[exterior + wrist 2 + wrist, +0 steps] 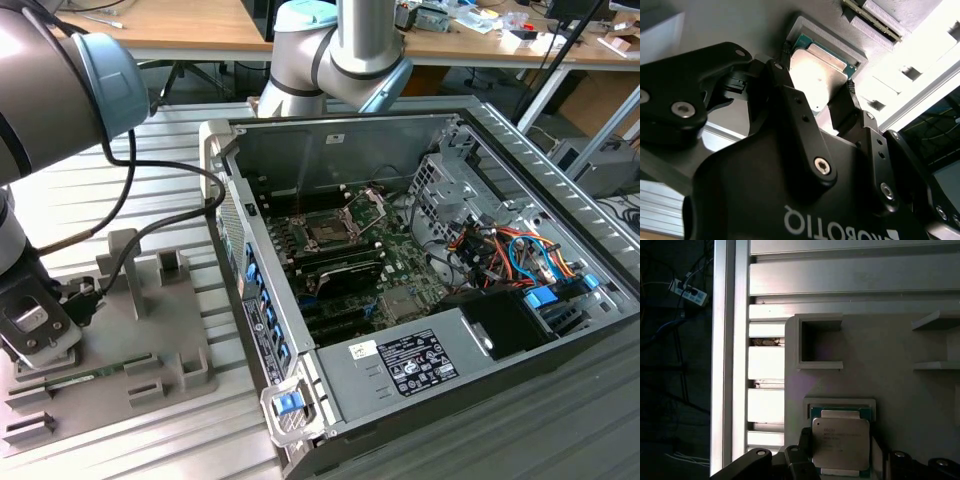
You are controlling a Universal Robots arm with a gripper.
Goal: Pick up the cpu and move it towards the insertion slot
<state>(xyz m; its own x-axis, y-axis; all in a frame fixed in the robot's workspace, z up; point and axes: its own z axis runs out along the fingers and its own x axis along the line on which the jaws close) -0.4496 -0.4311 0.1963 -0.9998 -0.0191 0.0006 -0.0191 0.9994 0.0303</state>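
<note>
One chip, one gripper, lined up. The cpu [841, 442] sits flat in its pocket [840, 402] on the grey tray [150, 330], at the exterior view's left, well apart from the open computer case [420, 365]. In the second wrist view the gripper [816, 69] straddles it with jaws parted about chip-wide. One fingertip [848, 92] is close against an edge and the other is at the opposite edge. You've got the chip gripped, by my read, though it still looks seated. It lies straight between the jaws, no sideways offset. The insertion slot [325, 232] is on the motherboard [400, 285] inside the case, toward the exterior view's right. Its bracket looks swung open.
</note>
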